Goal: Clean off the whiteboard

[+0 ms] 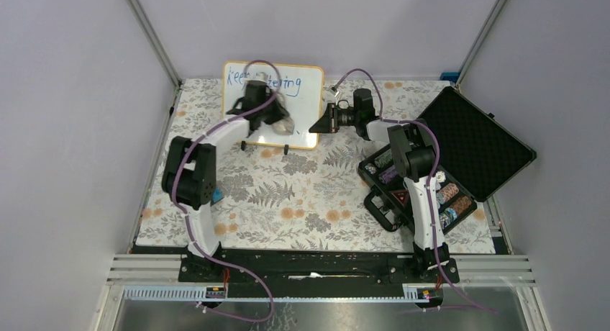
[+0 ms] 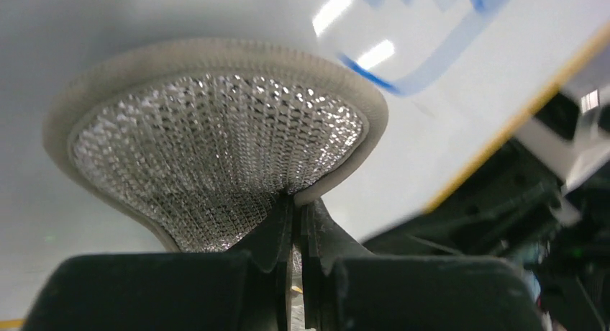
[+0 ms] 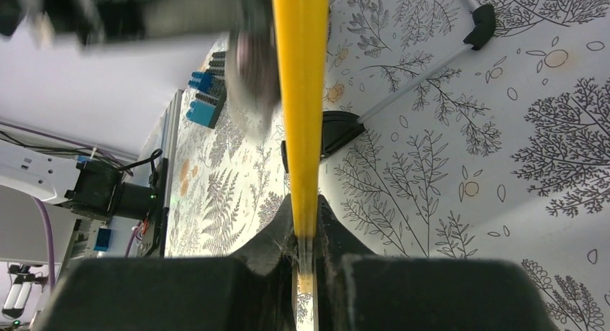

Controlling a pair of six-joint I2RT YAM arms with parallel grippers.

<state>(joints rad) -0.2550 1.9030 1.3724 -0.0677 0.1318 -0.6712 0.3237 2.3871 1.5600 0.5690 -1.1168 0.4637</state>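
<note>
Right gripper (image 3: 306, 234) is clamped on the yellow frame edge (image 3: 298, 93), steadying it. Left gripper (image 2: 295, 216) is pinched on a round mesh-faced pad (image 2: 216, 137), which presses against the whiteboard (image 1: 303, 93) standing at the far edge of the mat (image 1: 324, 201). Blue writing (image 2: 431, 72) shows beside the pad. Judgement: keep pad flat, pressure even, sweep toward the strokes.

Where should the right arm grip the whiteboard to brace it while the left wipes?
The thin orange-yellow frame on the right edge of the whiteboard, approached from the right. The board stands up on its feet, so that slim edge suits a pinch and leaves the face free for the pad in the left gripper. The right gripper is clamped there.
</note>
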